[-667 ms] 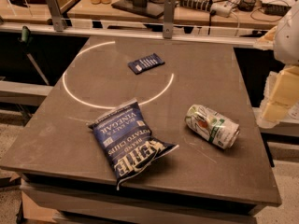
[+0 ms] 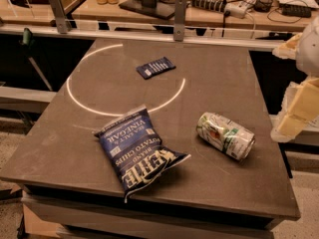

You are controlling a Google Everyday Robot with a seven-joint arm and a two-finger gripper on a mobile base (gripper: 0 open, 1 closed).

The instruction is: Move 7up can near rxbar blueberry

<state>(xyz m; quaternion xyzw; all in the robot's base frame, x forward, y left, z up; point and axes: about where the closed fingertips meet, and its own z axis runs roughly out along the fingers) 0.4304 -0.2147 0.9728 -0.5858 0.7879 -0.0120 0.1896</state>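
Cream end effector (image 2: 295, 114) beside right edge of dark grey table (image 2: 224, 68); opening: fully open; dented silver-green 7up can (image 2: 226, 135) on side, near its left; flat navy rxbar blueberry wrapper (image 2: 156, 67) farther left, beyond.

Warm, rather dim indoor light gives everything an amber cast. A thin bright ring (image 2: 71, 96) glows on the dark matte table (image 2: 60, 153). The 7up can (image 2: 225, 135) catches pale glints and casts a soft shadow beneath it. At the right edge, off the table, the gripper (image 2: 295, 114) looks washed out.
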